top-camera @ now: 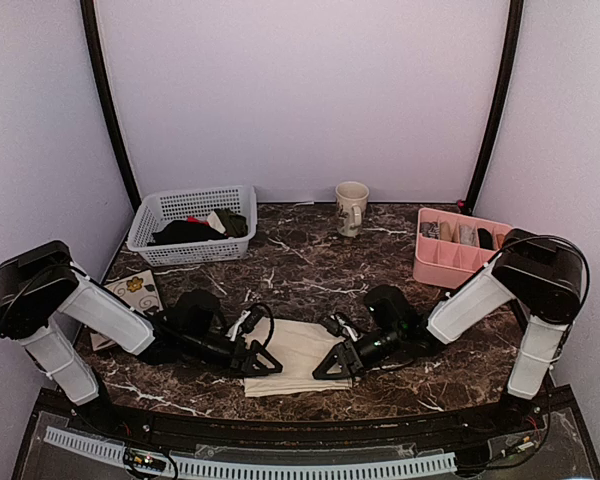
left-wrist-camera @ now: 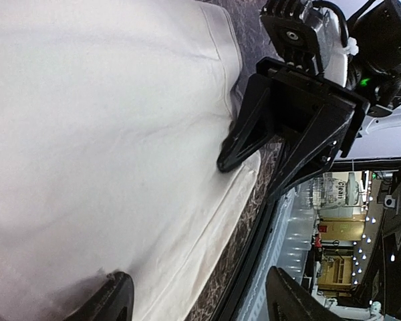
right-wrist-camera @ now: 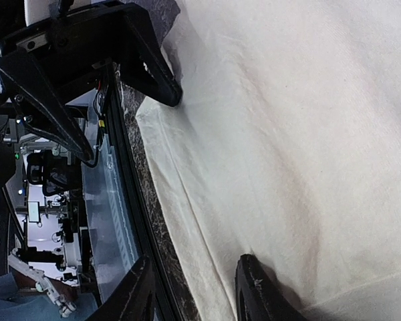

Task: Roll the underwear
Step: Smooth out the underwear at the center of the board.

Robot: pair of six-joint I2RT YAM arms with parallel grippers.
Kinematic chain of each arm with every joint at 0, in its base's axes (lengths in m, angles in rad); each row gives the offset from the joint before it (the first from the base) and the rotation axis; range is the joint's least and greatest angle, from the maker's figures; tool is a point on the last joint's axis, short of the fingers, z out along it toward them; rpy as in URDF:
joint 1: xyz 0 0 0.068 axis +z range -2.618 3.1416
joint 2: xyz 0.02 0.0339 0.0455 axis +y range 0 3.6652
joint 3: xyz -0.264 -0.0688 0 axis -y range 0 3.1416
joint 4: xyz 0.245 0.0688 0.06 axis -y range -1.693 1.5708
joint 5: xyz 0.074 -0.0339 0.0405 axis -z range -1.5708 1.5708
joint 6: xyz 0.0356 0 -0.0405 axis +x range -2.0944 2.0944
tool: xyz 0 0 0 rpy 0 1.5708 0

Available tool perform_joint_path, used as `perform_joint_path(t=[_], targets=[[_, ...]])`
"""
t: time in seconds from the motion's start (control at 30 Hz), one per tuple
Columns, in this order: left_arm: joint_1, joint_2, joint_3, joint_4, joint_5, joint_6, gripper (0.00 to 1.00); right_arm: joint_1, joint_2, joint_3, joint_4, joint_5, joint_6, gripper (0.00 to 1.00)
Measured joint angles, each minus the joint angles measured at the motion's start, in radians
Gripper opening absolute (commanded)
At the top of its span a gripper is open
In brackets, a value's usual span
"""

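The cream underwear [top-camera: 298, 352] lies flat on the dark marble table [top-camera: 310, 270], close to its near edge. My left gripper [top-camera: 265, 362] is low at the cloth's left side and my right gripper [top-camera: 328, 368] at its right side, tips facing each other. In the left wrist view the left gripper [left-wrist-camera: 200, 302] is open astride the near hem of the underwear [left-wrist-camera: 100, 134], one finger [left-wrist-camera: 112, 299] on the cloth and the other past the table edge. The right gripper [right-wrist-camera: 197, 294] stands open the same way over the underwear [right-wrist-camera: 287, 134], one finger [right-wrist-camera: 257, 291] pressing the fabric.
A white basket [top-camera: 192, 205] of dark garments stands at the back left. A mug [top-camera: 351, 207] sits at the back middle and a pink divided box [top-camera: 458, 250] at the right. A floral tile [top-camera: 132, 295] lies by the left arm. The table's front rail [top-camera: 280, 462] runs just below the cloth.
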Motion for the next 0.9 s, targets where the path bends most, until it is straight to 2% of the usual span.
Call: perform_joint_path(t=[0.23,0.27,0.37,0.6,0.8,0.9], targets=[[-0.053,-0.160,0.080,-0.209,-0.009,0.101,0.67,0.004,-0.172,-0.003,-0.105,0.026,0.000,0.42],[-0.058,-0.169,0.094,-0.210,-0.006,0.107,0.65,0.006,-0.181,-0.002,-0.100,0.027,-0.001,0.69],[-0.071,-0.158,0.105,-0.177,0.015,0.114,0.60,0.013,-0.166,-0.003,-0.073,-0.010,-0.007,0.63],[-0.086,-0.018,0.058,-0.059,0.030,0.063,0.52,0.010,-0.024,-0.041,-0.026,-0.142,0.163,0.49],[-0.085,0.018,-0.056,0.067,0.037,0.004,0.49,0.006,-0.016,-0.081,0.034,-0.178,0.207,0.45],[-0.085,-0.026,-0.069,0.023,0.019,0.007,0.51,0.006,-0.060,-0.080,-0.027,-0.154,0.184,0.44]])
